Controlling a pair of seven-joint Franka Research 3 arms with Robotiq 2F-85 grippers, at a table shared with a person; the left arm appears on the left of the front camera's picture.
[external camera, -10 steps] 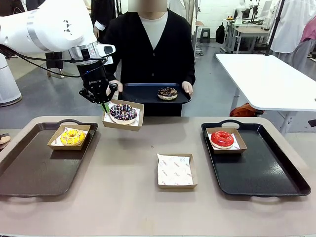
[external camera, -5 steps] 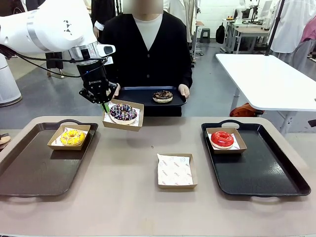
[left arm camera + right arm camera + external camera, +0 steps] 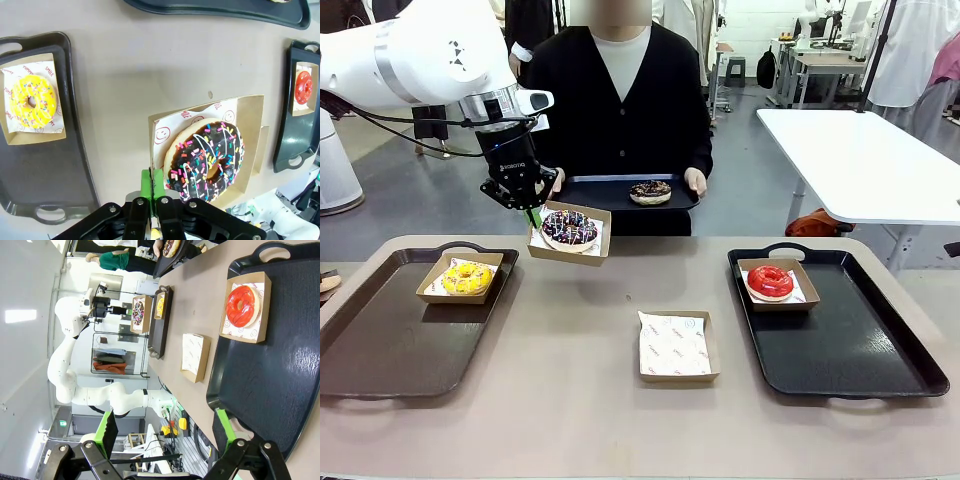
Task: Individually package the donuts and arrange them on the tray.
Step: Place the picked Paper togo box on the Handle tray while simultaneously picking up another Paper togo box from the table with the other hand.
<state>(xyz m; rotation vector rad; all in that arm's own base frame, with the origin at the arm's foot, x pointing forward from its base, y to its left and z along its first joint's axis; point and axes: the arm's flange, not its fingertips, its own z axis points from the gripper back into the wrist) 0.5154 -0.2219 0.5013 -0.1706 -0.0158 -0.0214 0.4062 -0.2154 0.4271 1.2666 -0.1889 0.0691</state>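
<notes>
My left gripper (image 3: 533, 213) is shut on the edge of a cardboard box (image 3: 593, 250) that holds the dark-iced donut with coloured sprinkles (image 3: 569, 227), held in the air above the table's far left. The left wrist view has the gripper (image 3: 154, 181) clamped on the box's paper-lined rim beside that donut (image 3: 207, 160). On the left tray (image 3: 380, 345) a yellow donut (image 3: 467, 277) lies in its box. Another box on the right tray (image 3: 855, 350) holds a red donut (image 3: 770, 281). My right gripper (image 3: 165, 427) hangs open out of the front view, away from the red donut (image 3: 242, 306). A chocolate donut (image 3: 650, 191) lies on the person's tray.
A person at the far side holds a dark tray (image 3: 605, 192) in both hands. An empty paper-lined box (image 3: 677, 346) lies on the table between the two trays. A white table (image 3: 865, 160) stands at the back right.
The person's tray with the chocolate donut has shifted a little to the left. My left gripper and its box have stayed in place.
</notes>
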